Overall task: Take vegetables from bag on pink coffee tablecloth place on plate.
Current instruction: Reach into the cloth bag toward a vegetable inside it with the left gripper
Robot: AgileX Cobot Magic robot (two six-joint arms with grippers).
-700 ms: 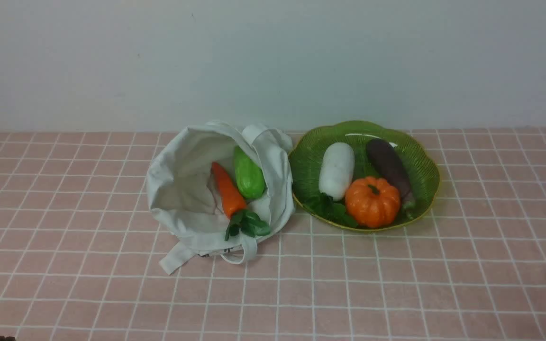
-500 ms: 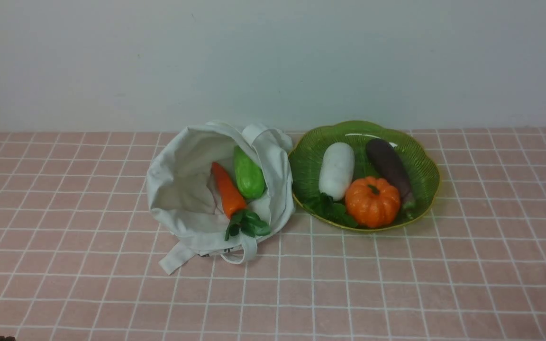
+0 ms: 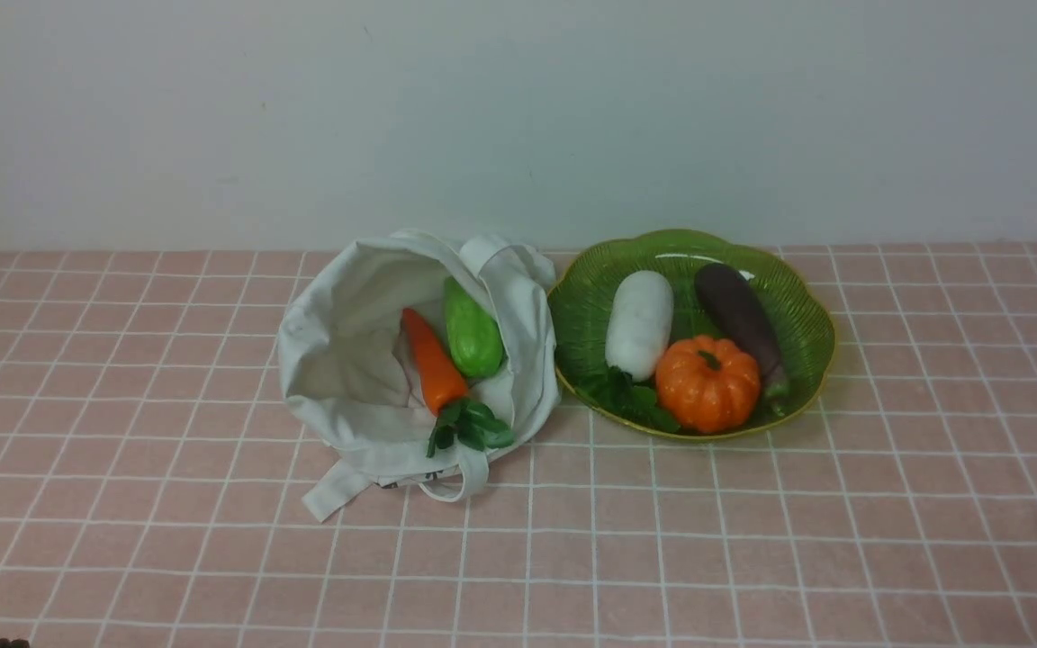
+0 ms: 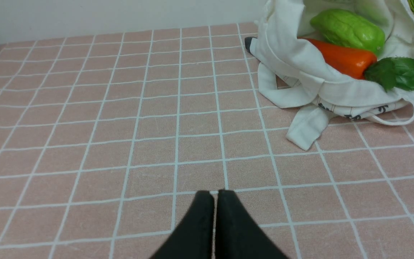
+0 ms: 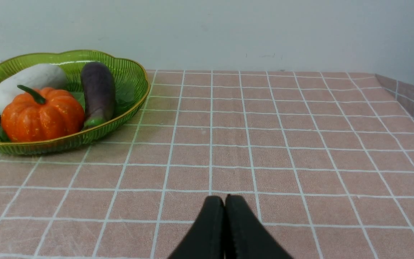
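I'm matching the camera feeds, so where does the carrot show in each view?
Front view: carrot inside the bag, left of centre, leafy top nearest the camera.
Left wrist view: carrot in the bag's open mouth, leaves over the hem.
Right wrist view: not in it.
Shared landmark: the green gourd lying beside it.

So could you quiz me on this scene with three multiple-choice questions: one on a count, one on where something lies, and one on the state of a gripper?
1. How many vegetables show in the cloth bag?
A none
B two
C four

2. Where does the orange pumpkin lie?
A in the bag
B on the green plate
C held in the air

3. How is the left gripper?
A wide open
B shut on a vegetable
C shut and empty

1 B: a carrot and a green gourd lie inside.
2 B: it sits beside the white radish and the eggplant.
3 C: its fingers meet with nothing between them.
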